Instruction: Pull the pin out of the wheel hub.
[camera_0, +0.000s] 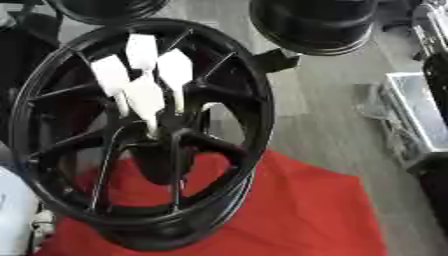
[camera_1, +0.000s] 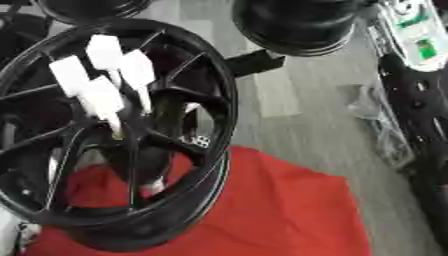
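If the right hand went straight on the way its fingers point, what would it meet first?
Most likely the wheel hub: the right hand points at it, nothing visible between, though depth is unclear.

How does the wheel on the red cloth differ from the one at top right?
The near wheel rests on red cloth; the far wheel sits on grey floor. The near wheel shows all its spokes; the far wheel is cut off at the top. A robot hand reaches into the near wheel only. Both are black.
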